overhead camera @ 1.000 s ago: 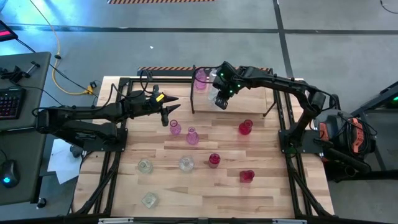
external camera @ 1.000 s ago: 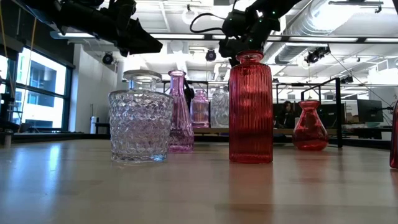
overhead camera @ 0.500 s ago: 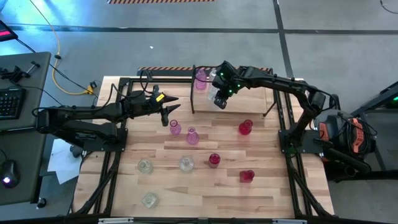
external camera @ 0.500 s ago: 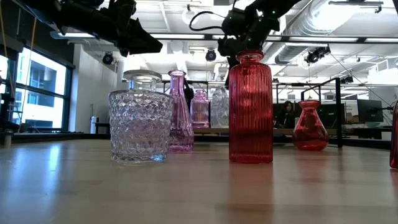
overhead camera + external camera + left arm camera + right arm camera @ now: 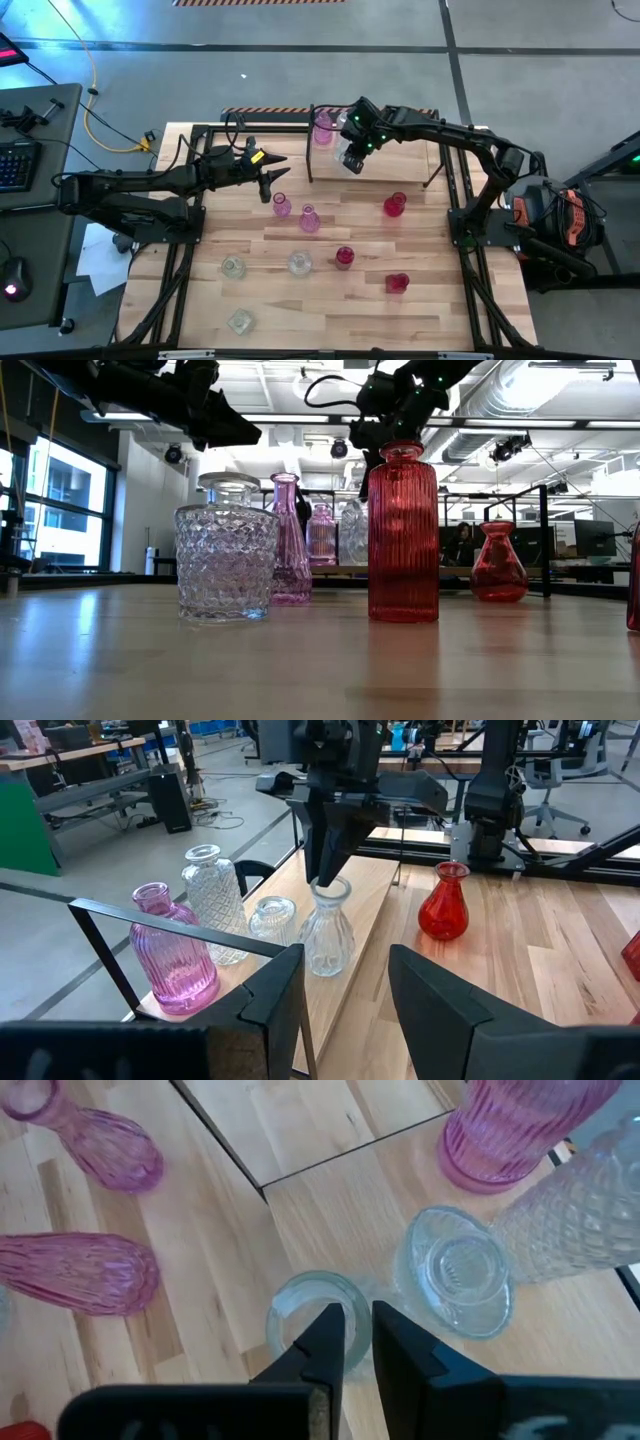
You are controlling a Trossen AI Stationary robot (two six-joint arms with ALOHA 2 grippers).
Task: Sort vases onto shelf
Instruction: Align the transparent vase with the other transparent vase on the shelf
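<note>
Nearby: loose vases (image 5: 299, 263) stand unsorted on the table's front half.
Left gripper (image 5: 272, 180): waits open and empty above the pink vases (image 5: 282, 206).
Right gripper (image 5: 352, 152): sits at the rim of a clear vase (image 5: 327, 930); I cannot tell whether it grips or has let go.
Clear vase: stands upright on the shelf (image 5: 405, 155), just beside a small clear jar (image 5: 272, 918).
Doing it well: I'd release fully, then lift straight up, clear of the neighbours.

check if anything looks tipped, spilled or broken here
Nothing stands out. The vases on the table all stand upright, and so do the four on the shelf. The right gripper sits at the rim of the clear vase there; the left gripper waits apart.
</note>
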